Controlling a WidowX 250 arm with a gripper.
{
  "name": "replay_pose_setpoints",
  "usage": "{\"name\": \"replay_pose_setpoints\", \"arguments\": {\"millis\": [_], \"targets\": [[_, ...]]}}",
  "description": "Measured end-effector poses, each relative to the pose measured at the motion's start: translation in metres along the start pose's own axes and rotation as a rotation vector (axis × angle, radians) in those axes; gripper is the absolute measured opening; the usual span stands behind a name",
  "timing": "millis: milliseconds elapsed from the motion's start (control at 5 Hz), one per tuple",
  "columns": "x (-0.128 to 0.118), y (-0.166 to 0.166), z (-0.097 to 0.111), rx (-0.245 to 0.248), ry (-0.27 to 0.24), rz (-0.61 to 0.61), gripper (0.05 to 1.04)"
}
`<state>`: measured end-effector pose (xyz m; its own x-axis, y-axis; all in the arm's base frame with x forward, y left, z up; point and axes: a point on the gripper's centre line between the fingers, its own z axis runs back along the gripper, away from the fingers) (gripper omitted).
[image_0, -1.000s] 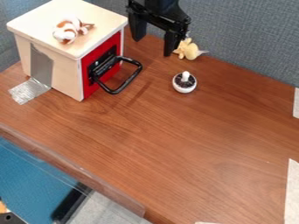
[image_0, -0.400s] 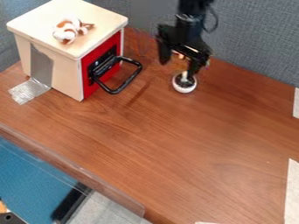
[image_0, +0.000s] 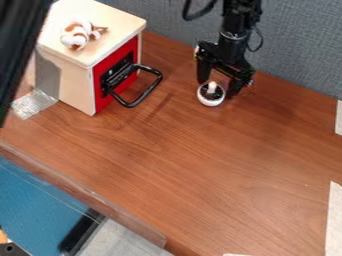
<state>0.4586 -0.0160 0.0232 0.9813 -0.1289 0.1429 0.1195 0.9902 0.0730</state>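
Gripper (image_0: 217, 89): jaws apart, with one finger on either side of the upper part of a small white bowl (image_0: 211, 103). Contact between fingers and bowl cannot be determined. The bowl stands upright toward the back edge of the desk (image_0: 194, 165); it has dark contents and a pale, rounded stub (image_0: 212, 85) rising at its centre.

The toy box (image_0: 75, 82) is positioned near the desk's back left corner, well apart from the bowl. Its red front panel (image_0: 101, 96) carries a black loop handle (image_0: 155, 82), which projects over the desk on the bowl's side. A white-and-brown object (image_0: 75, 39) rests on the box top. Silver tape (image_0: 32, 104) extends from the base of the box's side onto the desk.

Outer items: pale strips (image_0: 334, 220) along the desk's right edge; a grey-blue partition (image_0: 300, 50) behind the back edge — and a dark, unidentified shape (image_0: 19, 42) in the upper left foreground.
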Motion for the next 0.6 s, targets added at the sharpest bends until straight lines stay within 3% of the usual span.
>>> {"name": "replay_pose_setpoints", "arguments": {"millis": [200, 600], "targets": [[-0.0007, -0.0002, -0.0013, 0.0, 0.0, 0.004, 0.947], [-0.0069, -0.0004, -0.0043, -0.003, 0.011, 0.0, 0.362]]}}
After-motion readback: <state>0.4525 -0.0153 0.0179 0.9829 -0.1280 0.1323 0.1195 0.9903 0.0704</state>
